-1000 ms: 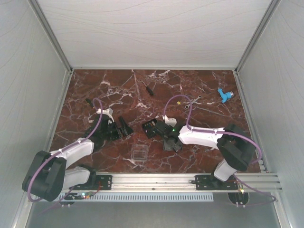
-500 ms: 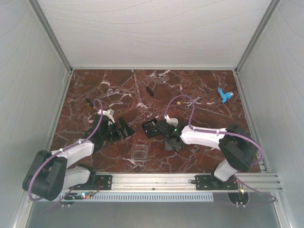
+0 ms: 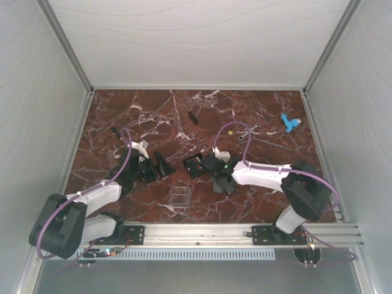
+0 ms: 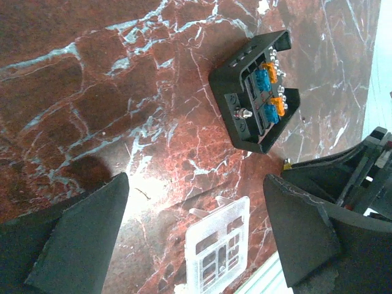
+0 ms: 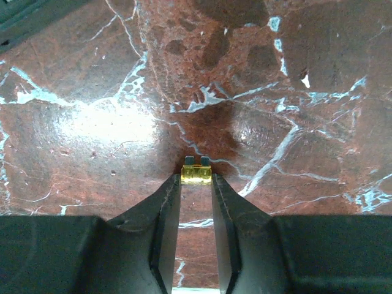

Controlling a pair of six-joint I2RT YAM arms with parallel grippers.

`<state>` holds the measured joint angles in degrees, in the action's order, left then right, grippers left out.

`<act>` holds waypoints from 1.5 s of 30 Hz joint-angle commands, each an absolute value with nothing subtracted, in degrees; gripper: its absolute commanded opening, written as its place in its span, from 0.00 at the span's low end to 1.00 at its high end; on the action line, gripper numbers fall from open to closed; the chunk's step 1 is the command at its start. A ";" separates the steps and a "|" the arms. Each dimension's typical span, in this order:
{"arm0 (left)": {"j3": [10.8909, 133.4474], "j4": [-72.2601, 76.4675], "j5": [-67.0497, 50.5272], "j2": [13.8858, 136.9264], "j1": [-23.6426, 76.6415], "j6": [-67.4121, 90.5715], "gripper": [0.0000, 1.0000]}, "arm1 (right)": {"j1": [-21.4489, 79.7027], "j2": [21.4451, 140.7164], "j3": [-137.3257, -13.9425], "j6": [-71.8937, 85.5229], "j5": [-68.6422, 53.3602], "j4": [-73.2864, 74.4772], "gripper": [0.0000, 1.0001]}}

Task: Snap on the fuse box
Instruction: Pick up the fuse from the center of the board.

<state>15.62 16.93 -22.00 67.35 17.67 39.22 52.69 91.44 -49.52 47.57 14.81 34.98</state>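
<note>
The fuse box [image 3: 195,164] lies on the red marble tabletop [image 3: 153,116] about midway between the two arms. Its open face is up, showing blue and orange fuses in its slots in the left wrist view [image 4: 260,92]. The left gripper [image 3: 160,165] is just to the left of the fuse box and not touching it. Its fingers [image 4: 79,245] are spread wide with nothing held between them. The right gripper [image 3: 207,164] is close against the right side of the fuse box. In its own wrist view its fingers [image 5: 165,226] are clenched on a yellow fuse [image 5: 196,176], pinching it at the very tips (the fuse's two small prongs point away from the fingers, toward the tabletop). That view shows only a corner of the fuse box. A clear lid [image 3: 179,197] lies flat on the tabletop on the near side of the fuse box, toward the arm bases and apart from it, and its gridded face is plain in the left wrist view [image 4: 219,251]. A black screwdriver [image 3: 192,114] lies well beyond the fuse box on the far side. A small blue part [image 3: 289,122] sits far off to the right of the fuse box near the tabletop's edge.
</note>
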 commanded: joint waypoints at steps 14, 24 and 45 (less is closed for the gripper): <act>15.50 28.30 -36.80 66.87 17.75 46.69 0.87 | 57.56 88.73 -47.83 31.79 17.25 20.70 0.11; 20.18 31.82 -43.66 71.23 21.27 48.54 0.70 | 57.85 78.69 -44.64 16.04 6.64 5.60 0.10; 23.35 34.48 -42.24 76.31 28.20 49.46 0.32 | 58.35 75.23 -42.81 12.75 0.54 0.09 0.10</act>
